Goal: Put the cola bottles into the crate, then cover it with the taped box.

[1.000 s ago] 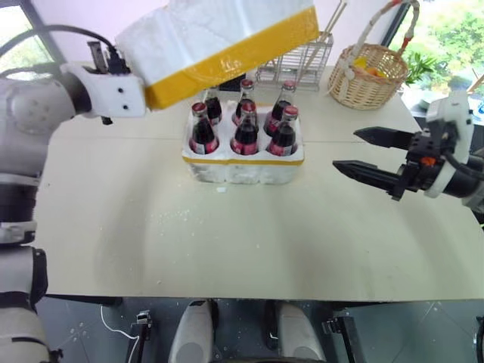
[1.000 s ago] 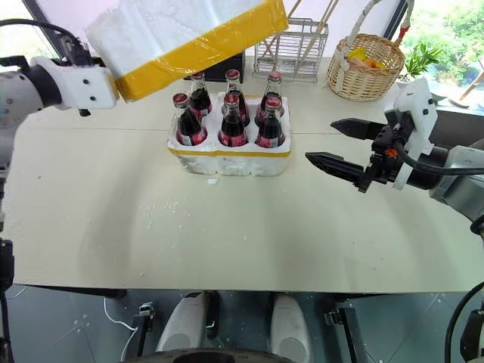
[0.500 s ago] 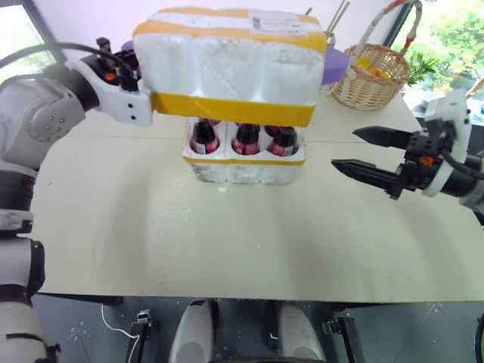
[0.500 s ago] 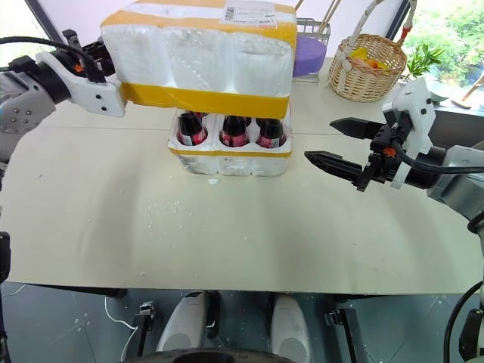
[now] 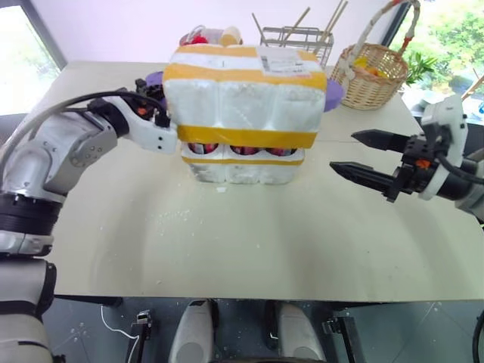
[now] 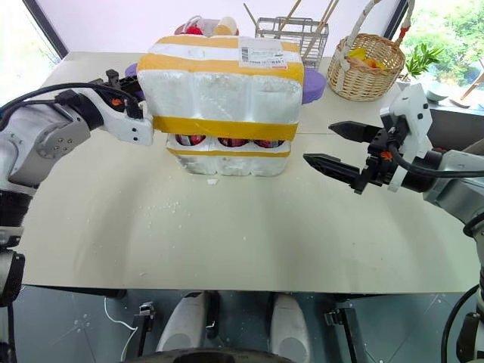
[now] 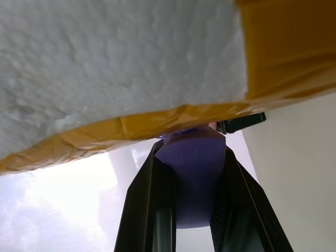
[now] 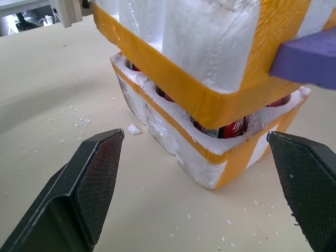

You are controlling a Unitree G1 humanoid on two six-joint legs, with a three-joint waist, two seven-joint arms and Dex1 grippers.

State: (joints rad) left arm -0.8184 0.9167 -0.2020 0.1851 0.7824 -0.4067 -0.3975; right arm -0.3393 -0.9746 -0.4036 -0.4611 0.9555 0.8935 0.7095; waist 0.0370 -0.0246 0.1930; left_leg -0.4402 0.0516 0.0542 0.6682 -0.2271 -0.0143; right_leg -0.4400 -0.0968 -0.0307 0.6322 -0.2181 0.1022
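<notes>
The taped box, white foam with wide orange-yellow bands and a label on top, sits level over the cola bottles. Only their red labels show, in the narrow gap above the crate. The crate stands on the table under the box, and the right wrist view sees its corner with one label. My left gripper is shut on the purple tab at the box's left side. To the right of the crate, apart from it, my right gripper hovers open with nothing between its fingers.
A wicker basket stands at the back right, with a wire rack behind the box. A purple tab sticks out from the right side of the box. Foam crumbs lie on the table in front of the crate.
My left arm has brought the taped box from tilted above the bottles to level and down over them, hiding their caps. The right gripper has stayed where it was, open.
</notes>
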